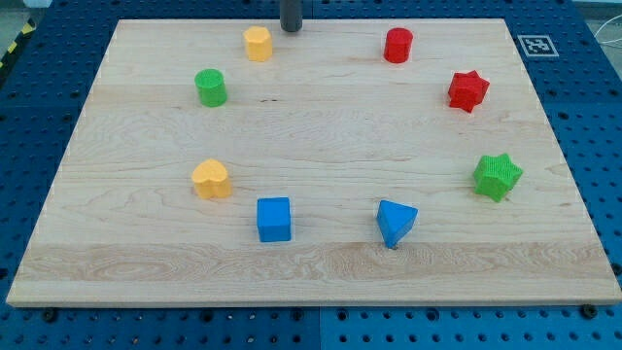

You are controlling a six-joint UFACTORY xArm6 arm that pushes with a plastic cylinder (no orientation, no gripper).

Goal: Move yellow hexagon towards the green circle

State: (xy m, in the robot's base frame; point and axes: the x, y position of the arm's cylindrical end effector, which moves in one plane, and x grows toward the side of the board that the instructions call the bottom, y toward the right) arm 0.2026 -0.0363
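My tip (291,29) is seen at the view's top edge of the wooden board (311,272), where the dark rod comes down from above the frame. No jaws are carried by the rod, so nothing is grasped; the tip is bare and no block is touched by it. The yellow hexagon (258,44) is found just beside the tip, to the view's left and slightly lower, with a narrow strip of board between them.

The green circle (211,87) is placed farther to the view's lower left of the hexagon, near it but apart. The stretch of board between the two is seen to be bare, so no block stands in that line.

The other blocks are spread in a loose ring around the board. A red cylinder (397,46) is set to the view's right of the tip, well apart from it, and a red star (467,90) lies beyond that, lower and nearer the view's right edge. A green star (498,176) is seen farther down on the same side. Along the view's bottom, a blue triangle (396,223) and a blue cube (274,219) are set apart from each other, and a yellow heart (211,179) is placed to the upper left of the cube, below the green circle.
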